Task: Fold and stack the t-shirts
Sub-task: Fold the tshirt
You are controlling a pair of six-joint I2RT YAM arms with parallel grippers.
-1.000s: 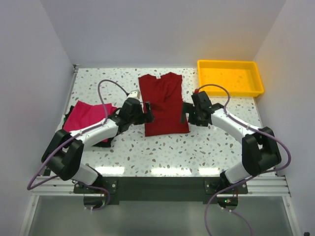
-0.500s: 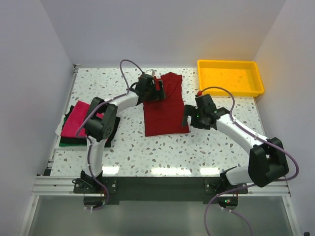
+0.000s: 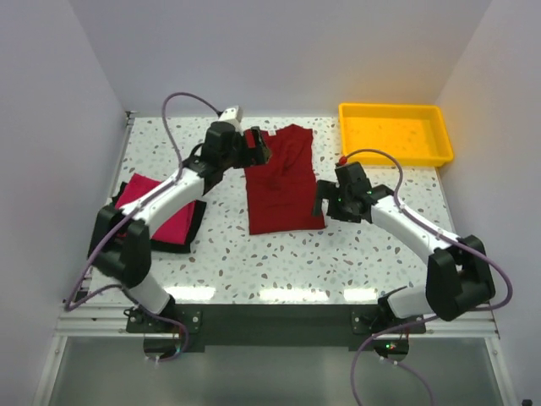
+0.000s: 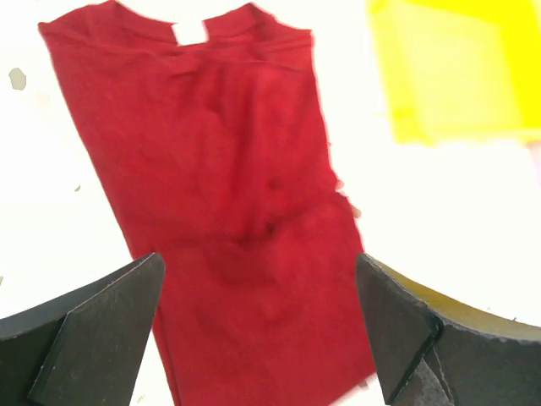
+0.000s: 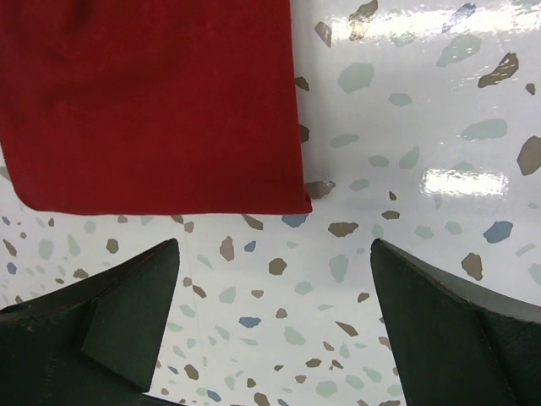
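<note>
A dark crimson t-shirt (image 3: 283,182) lies flat mid-table, folded into a long strip with its collar at the far end. My left gripper (image 3: 259,147) hovers open by the collar's left corner. In the left wrist view the red cloth (image 4: 228,194) fills the space below my left gripper (image 4: 258,330), which holds nothing. My right gripper (image 3: 319,201) stands open beside the strip's lower right edge. In the right wrist view my right gripper (image 5: 275,313) is over bare table, just off the shirt's corner (image 5: 152,101). A magenta-pink t-shirt (image 3: 161,207) lies on dark ones (image 3: 193,230) at the left.
A yellow plastic tray (image 3: 396,133) sits at the back right corner and also shows in the left wrist view (image 4: 456,68). White walls close in the speckled table (image 3: 279,262) on the left, back and right. Cables loop above both arms.
My left arm swung from the shirt's lower left edge up to its collar end, still crossing over the pink stack. My right gripper shifted slightly. Both stayed open; the crimson shirt did not move.
</note>
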